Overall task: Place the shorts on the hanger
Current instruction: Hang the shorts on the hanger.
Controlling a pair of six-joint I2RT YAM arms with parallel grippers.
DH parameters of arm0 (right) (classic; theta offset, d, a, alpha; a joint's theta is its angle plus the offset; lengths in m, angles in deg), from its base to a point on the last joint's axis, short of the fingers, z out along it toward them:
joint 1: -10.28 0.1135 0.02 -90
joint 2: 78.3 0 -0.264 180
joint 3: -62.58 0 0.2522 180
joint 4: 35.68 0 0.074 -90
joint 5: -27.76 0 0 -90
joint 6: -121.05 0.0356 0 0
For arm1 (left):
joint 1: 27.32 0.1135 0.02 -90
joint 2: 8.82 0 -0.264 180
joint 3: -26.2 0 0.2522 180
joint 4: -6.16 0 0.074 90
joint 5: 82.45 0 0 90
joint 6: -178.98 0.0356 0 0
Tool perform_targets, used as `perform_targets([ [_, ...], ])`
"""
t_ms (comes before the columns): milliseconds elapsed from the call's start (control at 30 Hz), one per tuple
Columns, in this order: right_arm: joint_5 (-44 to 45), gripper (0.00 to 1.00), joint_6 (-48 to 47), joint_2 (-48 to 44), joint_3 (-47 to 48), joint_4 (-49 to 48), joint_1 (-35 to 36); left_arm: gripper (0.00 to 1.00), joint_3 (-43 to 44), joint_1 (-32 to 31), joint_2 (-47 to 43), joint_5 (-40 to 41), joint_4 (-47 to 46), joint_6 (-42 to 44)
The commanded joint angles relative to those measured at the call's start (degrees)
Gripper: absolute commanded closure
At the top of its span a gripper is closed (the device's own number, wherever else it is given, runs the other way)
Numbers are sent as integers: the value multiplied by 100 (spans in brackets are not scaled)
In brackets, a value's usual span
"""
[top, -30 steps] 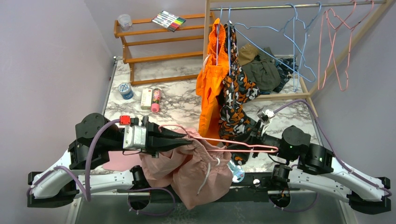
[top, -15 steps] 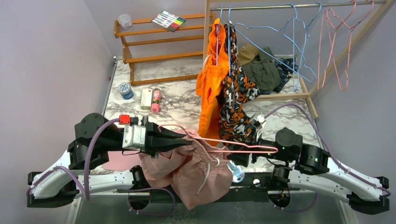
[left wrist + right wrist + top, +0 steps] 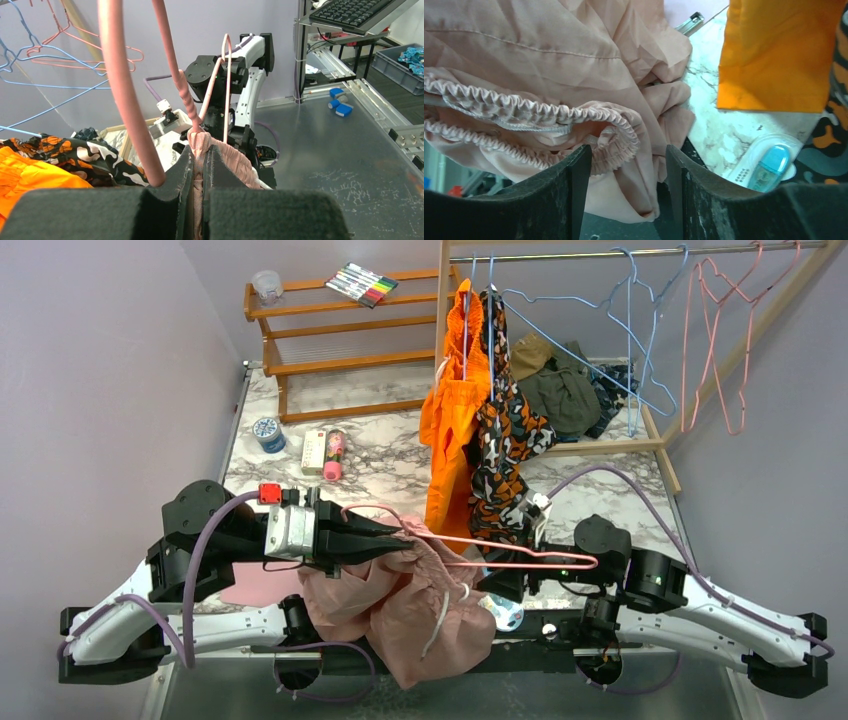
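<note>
One pair of shorts (image 3: 400,605) is held above the bench's (image 3: 380,455) near edge, waistband clamped in the left gripper (image 3: 199,156) beside one pink hanger (image 3: 112,40). The right gripper (image 3: 626,154) — jaws apart — is set around that waistband. Two garments (image 3: 447,430) are hung behind.

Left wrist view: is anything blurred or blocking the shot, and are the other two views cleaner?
Left wrist: the hanger looms large, slightly soft, by the lens, the left gripper fills the bottom; right wrist: the shorts sharp, evenly lit; top external: sharp, no glare.
</note>
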State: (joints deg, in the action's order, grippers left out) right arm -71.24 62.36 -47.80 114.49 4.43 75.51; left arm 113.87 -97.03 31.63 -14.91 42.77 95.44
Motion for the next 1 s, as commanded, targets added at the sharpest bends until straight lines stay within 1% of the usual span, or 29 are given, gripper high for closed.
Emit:
perform_targets([
  [0, -438, 46, 179, 10, -162, -554, 7, 100, 199, 7, 0, -70, -262, -39],
  [100, -544, 56, 287, 14, -272, -735, 7, 100, 195, 10, -8, -68, -265, -56],
  [267, -517, 77, 349, -72, -328, -841, 5, 100, 170, 2, -38, -24, -264, -74],
  [333, -428, 86, 335, -165, -309, -815, 7, 100, 148, 7, -74, 14, -259, -82],
  [400, -251, 98, 314, -299, -228, -687, 7, 100, 97, 3, -121, 94, -245, -83],
  [533, 387, 99, 219, -558, 12, -163, 7, 100, -69, 3, -275, 417, -104, -63],
  [667, 1325, 99, 165, -637, 397, 541, 3, 100, -298, 9, -490, 913, 90, -16],
  [833, 2648, 99, 227, -247, 1098, 1693, 7, 100, -360, 5, -535, 1366, 631, -9],
  [967, 3101, 99, 349, 175, 1623, 2414, 7, 100, -341, 9, -458, 1561, 1110, -22],
])
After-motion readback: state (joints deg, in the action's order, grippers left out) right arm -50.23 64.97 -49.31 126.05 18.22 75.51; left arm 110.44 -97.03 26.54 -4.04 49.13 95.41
